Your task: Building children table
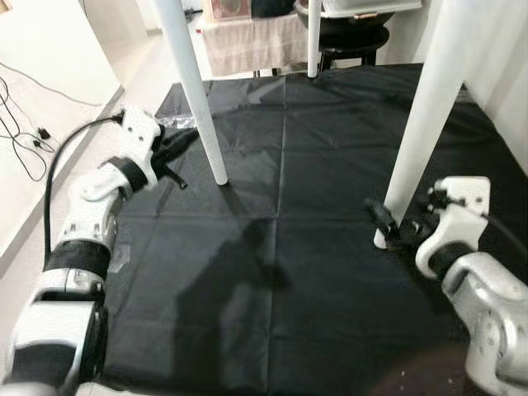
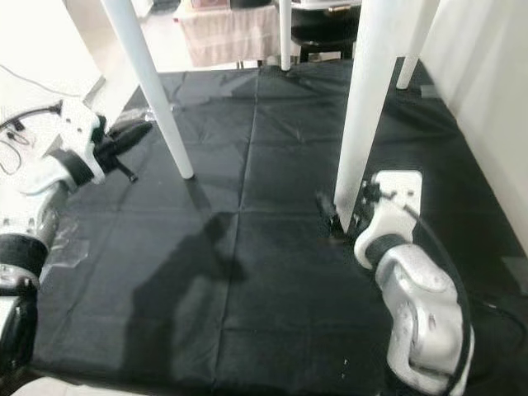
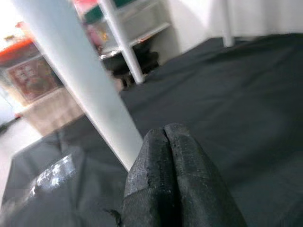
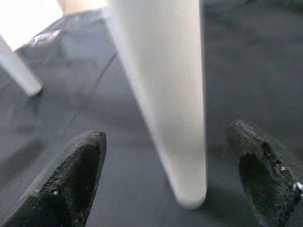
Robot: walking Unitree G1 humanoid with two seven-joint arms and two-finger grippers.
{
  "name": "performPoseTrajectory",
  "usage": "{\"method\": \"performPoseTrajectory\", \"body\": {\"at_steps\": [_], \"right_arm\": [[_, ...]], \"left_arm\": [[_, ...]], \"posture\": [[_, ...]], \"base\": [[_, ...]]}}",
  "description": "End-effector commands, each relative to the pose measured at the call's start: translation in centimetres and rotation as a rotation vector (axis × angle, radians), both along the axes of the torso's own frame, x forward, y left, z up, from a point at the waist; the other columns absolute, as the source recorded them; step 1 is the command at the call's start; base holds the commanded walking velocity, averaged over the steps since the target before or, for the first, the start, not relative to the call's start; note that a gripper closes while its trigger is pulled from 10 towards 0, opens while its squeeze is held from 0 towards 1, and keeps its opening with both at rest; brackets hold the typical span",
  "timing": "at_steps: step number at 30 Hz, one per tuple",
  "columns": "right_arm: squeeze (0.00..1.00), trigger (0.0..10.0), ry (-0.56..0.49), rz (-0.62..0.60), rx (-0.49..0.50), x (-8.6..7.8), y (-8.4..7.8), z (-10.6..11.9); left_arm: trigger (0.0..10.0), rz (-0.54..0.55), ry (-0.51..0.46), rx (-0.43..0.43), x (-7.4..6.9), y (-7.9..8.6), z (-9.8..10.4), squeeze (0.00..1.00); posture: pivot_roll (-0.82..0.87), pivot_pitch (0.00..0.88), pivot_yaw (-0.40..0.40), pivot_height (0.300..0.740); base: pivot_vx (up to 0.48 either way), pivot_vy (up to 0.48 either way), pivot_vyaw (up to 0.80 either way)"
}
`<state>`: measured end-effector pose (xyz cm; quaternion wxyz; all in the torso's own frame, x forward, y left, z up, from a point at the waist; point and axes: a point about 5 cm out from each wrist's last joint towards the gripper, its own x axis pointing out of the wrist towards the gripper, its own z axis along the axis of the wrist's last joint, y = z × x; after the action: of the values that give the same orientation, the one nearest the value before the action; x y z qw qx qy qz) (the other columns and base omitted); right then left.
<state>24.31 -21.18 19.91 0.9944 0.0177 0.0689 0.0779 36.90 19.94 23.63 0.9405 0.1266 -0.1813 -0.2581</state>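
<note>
Right fingers (image 4: pixel 75 175) were spread wide, one on each side of the near right leg (image 4: pixel 163 94), neither pad touching it in the right wrist view. The right gripper (image 1: pixel 394 227) hovered at the lower part of that leg, well above the black sheet (image 1: pixel 280 272). Right arm bent at the elbow, forearm coming in from the lower right, wrist turned toward the leg.

Left fingers (image 3: pixel 173 184) were pressed together, tips meeting, nothing between them. The left gripper (image 1: pixel 177 147) hovered just beside the near left leg (image 1: pixel 196 91), apart from it, aimed at its lower part. Left arm extended forward along the sheet's left edge, elbow low, a black cable looping from the wrist back toward the forearm.

The table stood upright over the sheet on white legs; the two near legs slanted and rested their feet on the sheet, well apart. A far leg (image 1: pixel 313 37) stood at the sheet's back edge. The tabletop itself was out of frame.

Outward: a clear plastic wrapper (image 1: pixel 173 122) lay on the sheet near the left gripper. A dark stool (image 1: pixel 351 37) and a cloth-covered piece (image 1: pixel 252 41) stood behind the sheet. Loose cables (image 1: pixel 21 140) lay on the pale floor to the left.
</note>
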Motion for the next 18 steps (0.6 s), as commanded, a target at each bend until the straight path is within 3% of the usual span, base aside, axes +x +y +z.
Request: {"method": "performPoseTrajectory", "body": {"at_steps": [1, 2, 3, 5, 6, 7, 8, 9, 18], "right_arm": [[1.00, 10.0, 0.005, 0.082, -0.003, -1.0, 0.7, -0.7], [1.00, 10.0, 0.005, 0.082, -0.003, -1.0, 0.7, -0.7], [1.00, 10.0, 0.023, 0.101, -0.005, -1.7, 0.5, -1.4], [1.00, 10.0, 0.023, 0.101, -0.005, -1.7, 0.5, -1.4], [1.00, 10.0, 0.033, 0.132, -0.006, -2.2, 0.4, -1.8], [0.37, 10.0, 0.035, 0.162, -0.004, -2.6, 0.3, -2.0], [0.37, 10.0, 0.035, 0.162, -0.004, -2.6, 0.3, -2.0], [0.00, 10.0, 0.036, 0.192, 0.001, -2.8, 0.3, -2.1], [0.00, 10.0, 0.016, 0.312, 0.021, -2.9, 1.6, -2.4]], "left_arm": [[10.0, 0.008, 0.072, -0.031, -1.0, -0.6, -2.3, 0.00], [10.0, 0.008, 0.072, -0.031, -1.0, -0.6, -2.3, 0.00], [10.0, 0.023, 0.104, -0.055, -1.7, -1.0, -3.5, 0.00], [10.0, 0.023, 0.104, -0.055, -1.7, -1.0, -3.5, 0.00], [10.0, 0.053, 0.145, -0.073, -2.5, -1.5, -5.1, 0.00], [10.0, 0.079, 0.183, -0.086, -3.3, -2.1, -6.4, 0.00], [10.0, 0.079, 0.183, -0.086, -3.3, -2.1, -6.4, 0.00], [10.0, 0.097, 0.210, -0.096, -4.0, -2.5, -7.3, 0.00], [10.0, 0.195, 0.280, -0.139, -5.7, -2.4, -9.2, 0.00]], "posture": [[-0.15, 0.130, 0.115, 0.740], [-0.15, 0.130, 0.115, 0.740], [-0.14, 0.129, 0.114, 0.740], [-0.14, 0.129, 0.114, 0.740], [-0.14, 0.128, 0.112, 0.740], [-0.14, 0.124, 0.113, 0.740], [-0.14, 0.124, 0.113, 0.740], [-0.14, 0.124, 0.113, 0.740], [-0.13, 0.116, 0.098, 0.740]], "base": [[0.000, 0.000, 0.00], [0.000, 0.000, 0.00], [0.000, 0.000, 0.00], [0.000, 0.000, 0.00], [0.000, 0.000, 0.00], [0.000, 0.000, 0.00], [0.000, 0.000, 0.00], [0.000, 0.000, 0.00], [0.000, 0.000, 0.00]]}}
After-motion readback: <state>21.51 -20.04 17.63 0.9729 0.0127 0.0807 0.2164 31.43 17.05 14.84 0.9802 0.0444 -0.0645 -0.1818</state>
